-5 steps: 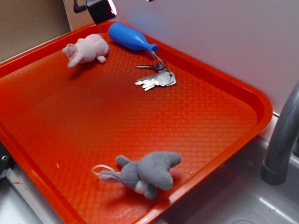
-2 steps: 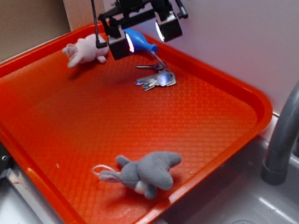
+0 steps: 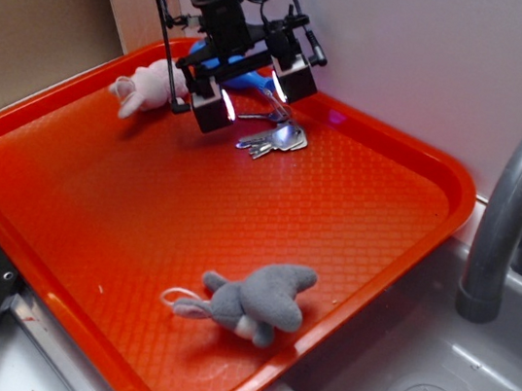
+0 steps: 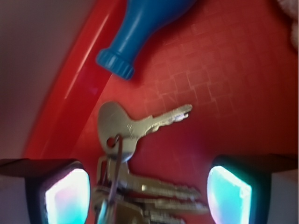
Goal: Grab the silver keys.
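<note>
A pink plush toy (image 3: pixel 149 86) is lying at the far left of the orange tray (image 3: pixel 122 204). Just right of it, the pincer (image 3: pixel 254 91) is hanging with its fingers spread apart, gripping nothing. A blue bottle-shaped toy (image 4: pixel 140 28) is lying behind it near the tray's back rim. The silver keys (image 3: pixel 274 140) are resting on the tray floor just beside the pincer; in the wrist view they are sitting between the two glowing pads (image 4: pixel 67 196). A grey plush toy (image 3: pixel 255 301) is lying near the front edge. A grey faucet (image 3: pixel 514 214) is standing at far right.
</note>
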Controlling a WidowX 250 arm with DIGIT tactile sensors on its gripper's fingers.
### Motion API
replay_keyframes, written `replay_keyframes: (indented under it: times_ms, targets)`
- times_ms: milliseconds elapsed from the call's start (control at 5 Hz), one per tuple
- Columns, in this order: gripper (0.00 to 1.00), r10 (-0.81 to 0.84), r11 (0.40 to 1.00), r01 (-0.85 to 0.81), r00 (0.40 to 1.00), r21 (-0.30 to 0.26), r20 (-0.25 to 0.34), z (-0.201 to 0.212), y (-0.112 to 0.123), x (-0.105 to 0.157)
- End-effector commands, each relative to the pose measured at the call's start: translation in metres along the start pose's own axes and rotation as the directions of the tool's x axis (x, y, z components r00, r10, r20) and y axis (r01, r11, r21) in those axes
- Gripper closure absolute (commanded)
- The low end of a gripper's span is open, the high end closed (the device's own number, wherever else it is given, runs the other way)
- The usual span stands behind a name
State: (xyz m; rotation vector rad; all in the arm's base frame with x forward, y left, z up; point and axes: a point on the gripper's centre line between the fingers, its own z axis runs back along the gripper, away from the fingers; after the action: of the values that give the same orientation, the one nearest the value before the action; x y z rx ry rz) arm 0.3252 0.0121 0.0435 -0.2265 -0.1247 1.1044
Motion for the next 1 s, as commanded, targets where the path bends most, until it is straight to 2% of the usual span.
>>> replay_keyframes:
  times_ms: [0, 200, 400, 600, 800]
  targets:
    - [1.00, -0.016, 0.999, 0.015, 0.999, -0.046, -0.029, 0.006, -0.013, -0.002]
    - [1.00, -0.021, 0.999, 0.017, 0.998, -0.051, -0.063, 0.014, -0.017, -0.003]
    - [1.00, -0.074, 0.996, 0.070, 0.995, -0.054, -0.066, 0.021, -0.026, 0.001]
    - [1.00, -0.347, 0.937, 0.348, 0.937, -0.034, 0.048, 0.059, -0.027, 0.003]
    - [1.00, -0.576, 0.810, 0.583, 0.810, -0.057, 0.109, 0.105, -0.025, 0.013]
